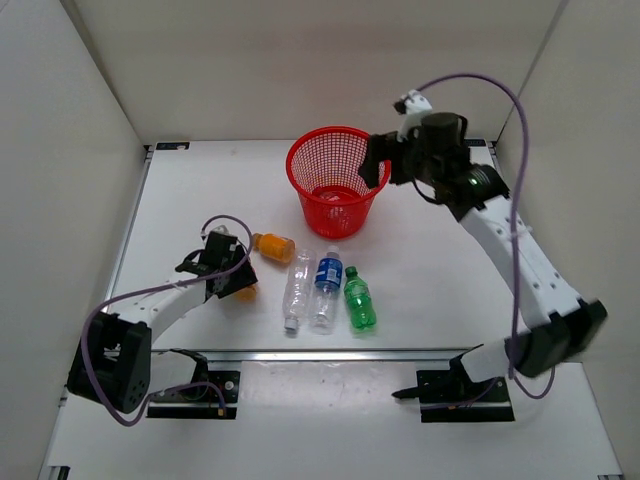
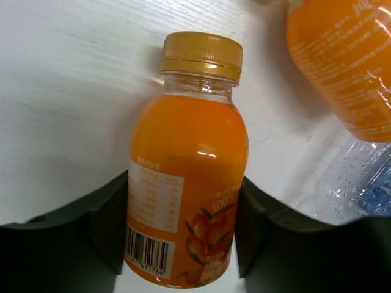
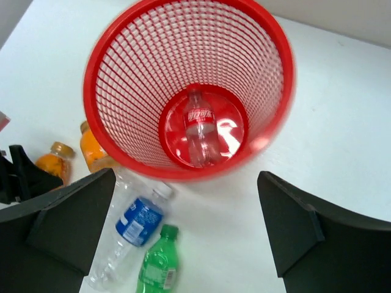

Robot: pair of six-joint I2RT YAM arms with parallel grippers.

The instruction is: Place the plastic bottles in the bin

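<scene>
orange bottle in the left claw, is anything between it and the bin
Yes, at table level: the second orange bottle lies between the gripped orange bottle and the bin. Lifted above it, the path looks clear, though the open right claw hangs by the bin's rim.

- Top view: high at the near side, looking down on the whole table (image 1: 430, 260).
- Left wrist: close up on an orange bottle (image 2: 189, 177), facing down.
- Right wrist: above the bin (image 3: 134, 79), looking into it (the top view shows it too).
</scene>
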